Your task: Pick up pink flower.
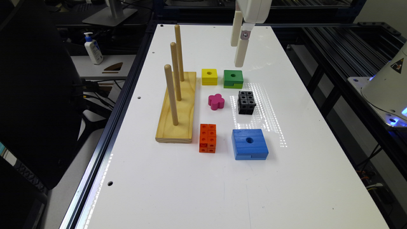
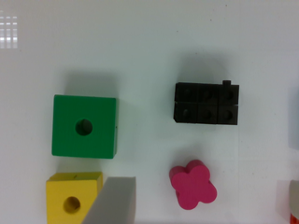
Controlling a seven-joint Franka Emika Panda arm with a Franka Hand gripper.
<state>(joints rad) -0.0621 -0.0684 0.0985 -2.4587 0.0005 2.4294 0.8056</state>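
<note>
The pink flower (image 1: 216, 101) is a small magenta four-lobed block lying flat on the white table (image 1: 190, 190), between the wooden peg board and the black block. In the wrist view the pink flower (image 2: 193, 184) lies near the black block (image 2: 207, 103), untouched. My gripper (image 1: 237, 54) hangs open well above the table, over the area near the flower, holding nothing. One pale finger (image 2: 113, 201) shows in the wrist view beside the yellow cube (image 2: 74, 198).
A wooden base with three upright pegs (image 1: 176, 105) stands at the exterior view's left of the flower. A yellow cube (image 1: 209, 76), black block (image 1: 246, 102), orange block (image 1: 207, 138) and blue block (image 1: 249, 143) surround it. The robot's base (image 1: 386, 86) sits at the right.
</note>
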